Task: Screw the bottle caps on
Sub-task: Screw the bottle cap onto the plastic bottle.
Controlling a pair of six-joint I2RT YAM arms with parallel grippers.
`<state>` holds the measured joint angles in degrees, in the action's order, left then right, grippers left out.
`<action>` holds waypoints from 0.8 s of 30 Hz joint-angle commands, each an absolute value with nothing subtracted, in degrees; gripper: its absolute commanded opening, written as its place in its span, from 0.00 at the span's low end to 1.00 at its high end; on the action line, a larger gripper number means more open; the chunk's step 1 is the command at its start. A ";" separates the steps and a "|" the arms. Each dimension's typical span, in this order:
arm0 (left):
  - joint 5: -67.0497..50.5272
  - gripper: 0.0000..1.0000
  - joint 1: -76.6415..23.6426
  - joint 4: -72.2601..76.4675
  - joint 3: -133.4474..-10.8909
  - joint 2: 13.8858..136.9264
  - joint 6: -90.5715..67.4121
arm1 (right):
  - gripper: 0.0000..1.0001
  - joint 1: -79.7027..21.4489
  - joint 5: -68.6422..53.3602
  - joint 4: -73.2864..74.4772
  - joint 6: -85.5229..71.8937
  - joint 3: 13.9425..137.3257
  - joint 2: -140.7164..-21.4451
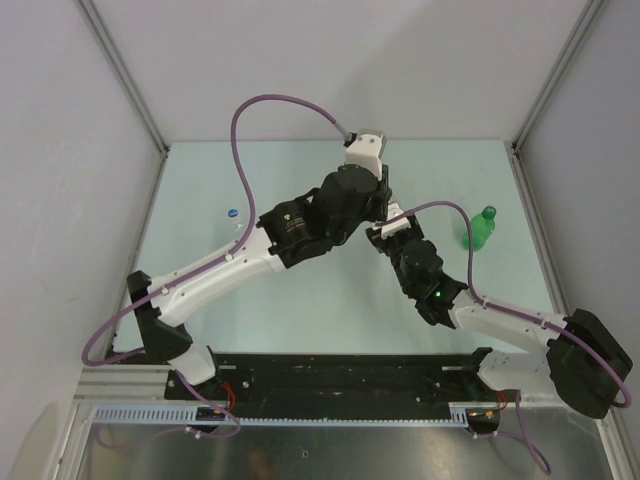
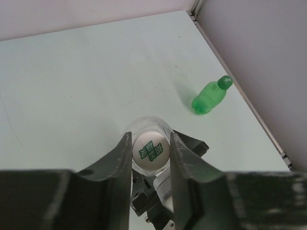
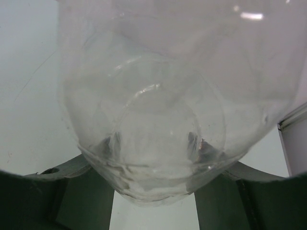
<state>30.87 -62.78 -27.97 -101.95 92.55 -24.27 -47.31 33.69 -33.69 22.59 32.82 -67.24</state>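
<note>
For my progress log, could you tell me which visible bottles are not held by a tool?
The green bottle and a clear one with a blue cap, both on the table; another clear bottle sits in the right tool.

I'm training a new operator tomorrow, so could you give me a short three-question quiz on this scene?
1. True or false: the green bottle lies on its side.
2. What does the right tool hold? A) the clear bottle B) the green bottle C) nothing
3. Fill in: the left tool straddles a white ____ printed in green, which sits on the clear bottle's neck.

Key: 1 false, it stands upright near the table's right edge. 2 A. 3 cap.
</note>
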 commanded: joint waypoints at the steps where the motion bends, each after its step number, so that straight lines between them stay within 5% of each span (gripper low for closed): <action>1: 29.54 0.20 -63.24 -26.79 -101.17 92.17 -23.88 | 0.00 -47.64 34.17 -34.94 21.53 36.02 -66.13; 7: 23.22 0.01 -62.47 -26.83 -97.10 89.43 -20.68 | 0.00 -46.16 21.41 -28.45 19.00 36.02 -60.36; 17: 2.16 0.00 -61.18 -26.74 -84.97 84.45 -8.27 | 0.00 -40.23 -8.92 -18.82 15.25 36.04 -48.71; 24: -7.81 0.00 -61.09 -26.68 -80.68 81.99 -2.32 | 0.00 -38.95 -19.02 -18.86 14.71 36.04 -45.89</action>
